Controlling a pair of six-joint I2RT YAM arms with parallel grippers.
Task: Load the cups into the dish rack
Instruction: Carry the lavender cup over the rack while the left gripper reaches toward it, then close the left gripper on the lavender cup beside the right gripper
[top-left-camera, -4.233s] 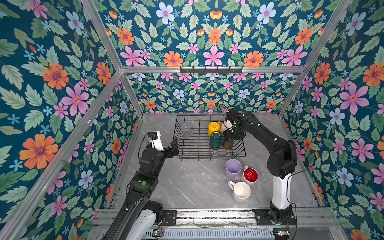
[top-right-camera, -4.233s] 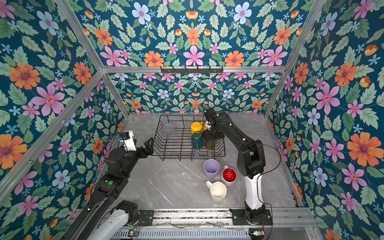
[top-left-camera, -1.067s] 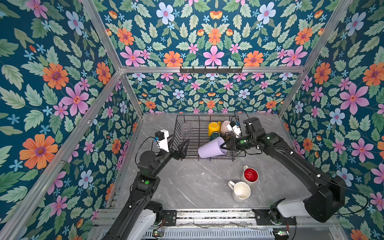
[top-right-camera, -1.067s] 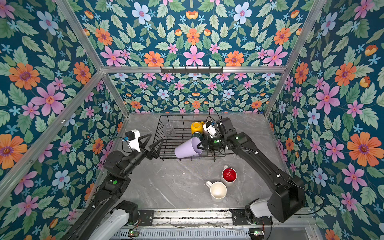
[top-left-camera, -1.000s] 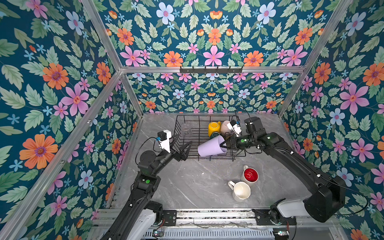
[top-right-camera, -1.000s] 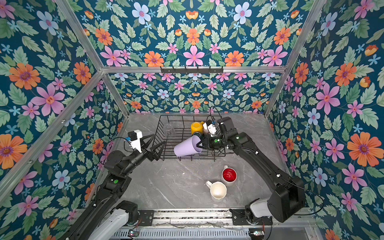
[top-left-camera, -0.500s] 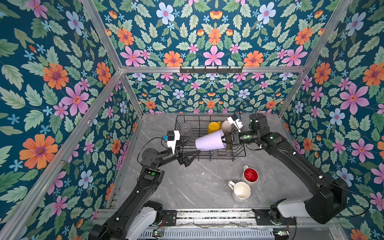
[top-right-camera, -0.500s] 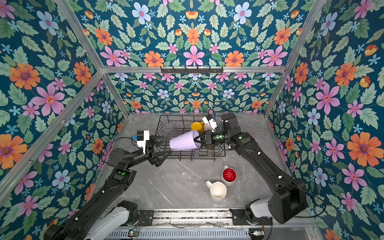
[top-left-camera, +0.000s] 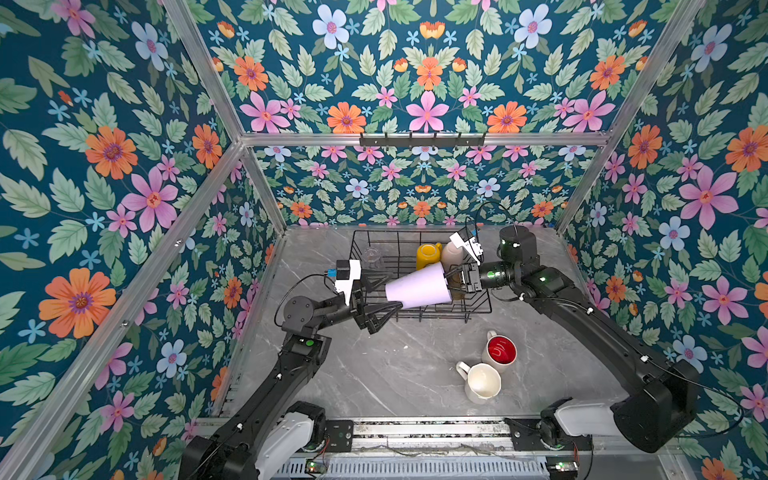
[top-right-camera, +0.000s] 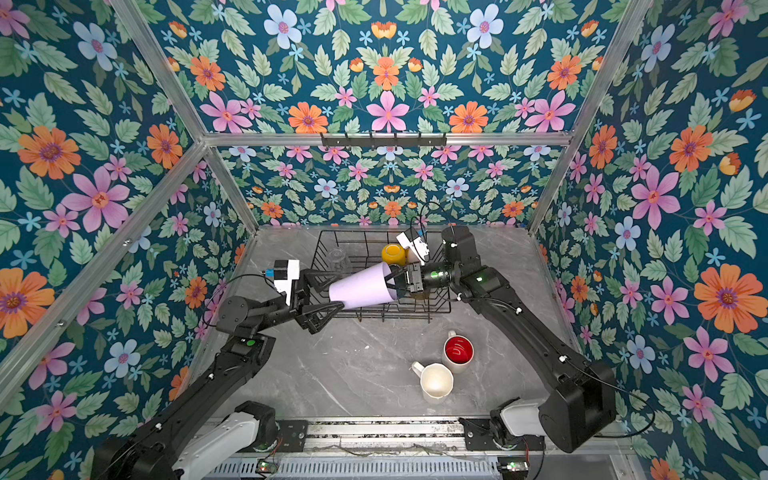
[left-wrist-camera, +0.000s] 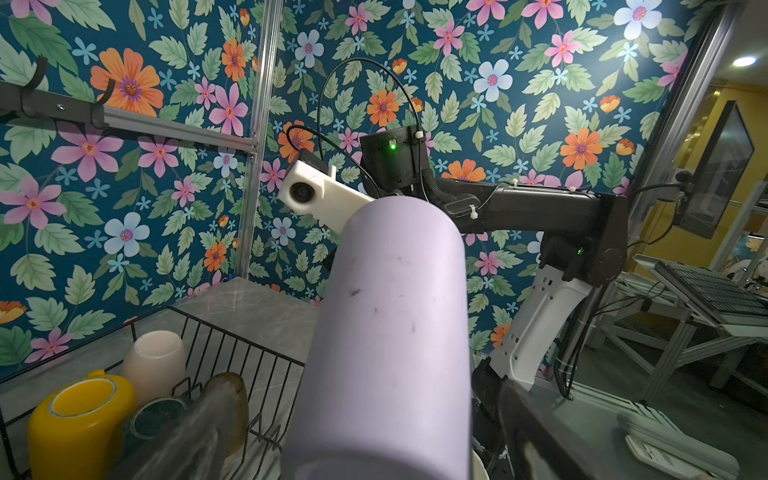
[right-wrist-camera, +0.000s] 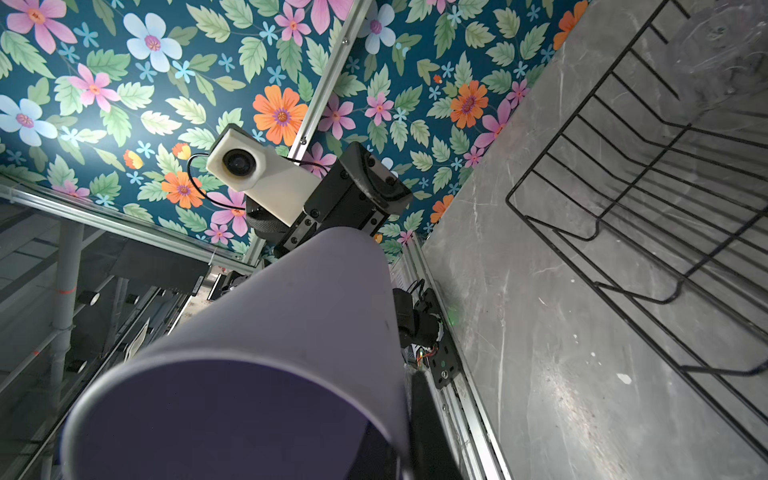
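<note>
Tumbler (top-left-camera: 417, 286), lilac, is hanging on its side over the front of the dish rack (top-left-camera: 399, 232); right end effector (top-left-camera: 451, 282) is pinching its rim, jaws closed on the wall; left end effector (top-left-camera: 392, 291) is gaping fully, fingers (top-left-camera: 384, 311) straddling the tumbler's base; yellow mug (top-left-camera: 428, 254) and cream cup (top-left-camera: 453, 255) are sitting inside the rack; red-lined mug (top-left-camera: 498, 351) and white mug (top-left-camera: 482, 383) are standing on the counter (top-left-camera: 374, 374).

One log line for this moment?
right gripper: shut on tumbler rim | left gripper: open around its base | tumbler: sideways over rack
</note>
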